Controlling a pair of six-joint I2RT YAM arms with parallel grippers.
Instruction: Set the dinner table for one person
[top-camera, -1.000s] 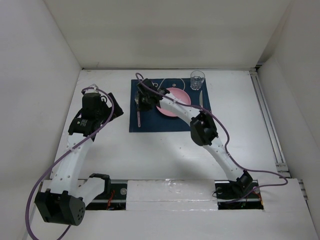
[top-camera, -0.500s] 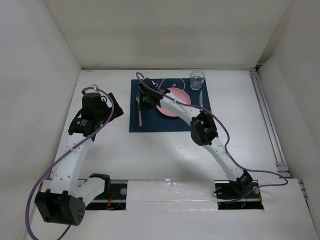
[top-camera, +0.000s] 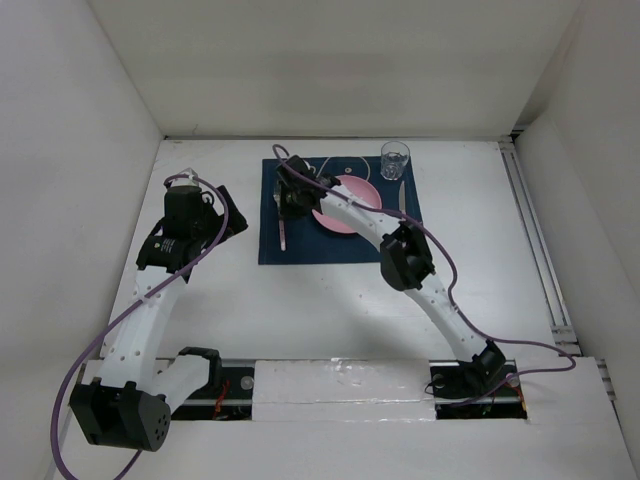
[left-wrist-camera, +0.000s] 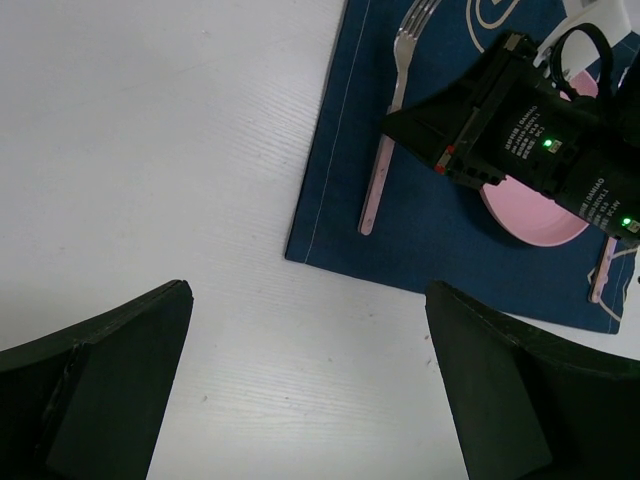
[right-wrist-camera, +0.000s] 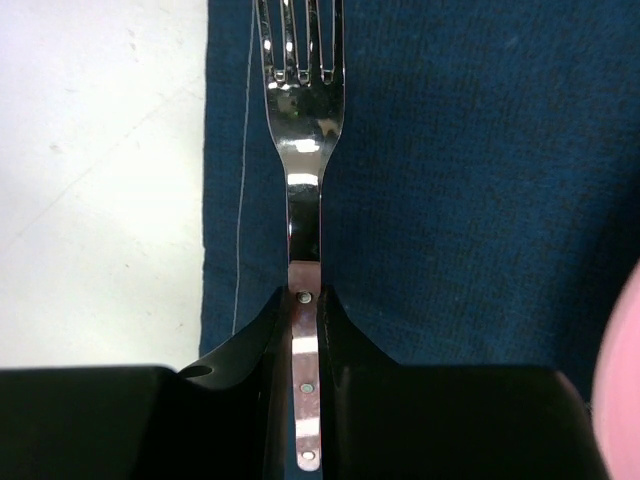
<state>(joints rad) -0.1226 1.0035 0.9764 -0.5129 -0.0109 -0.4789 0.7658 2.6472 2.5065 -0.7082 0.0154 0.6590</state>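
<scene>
The dinner table (top-camera: 320, 300) is the white tabletop. A navy placemat (top-camera: 300, 250) lies on it at the back, with a pink plate (top-camera: 345, 215) on the mat and a glass (top-camera: 394, 160) at its far right corner. My right gripper (top-camera: 290, 200) is shut on the pink handle of a fork (right-wrist-camera: 303, 150), low over the mat's left strip, tines pointing away. The fork (left-wrist-camera: 376, 180) and my right gripper (left-wrist-camera: 398, 122) also show in the left wrist view. My left gripper (top-camera: 225, 215) is open and empty above bare table, left of the mat.
A second pink-handled utensil (left-wrist-camera: 603, 270) lies on the mat right of the plate. White walls close the table in on the left, back and right. A metal rail (top-camera: 535, 240) runs along the right side.
My right gripper and the fork have shifted slightly right and farther back along the mat's left strip. The left arm has not moved.
</scene>
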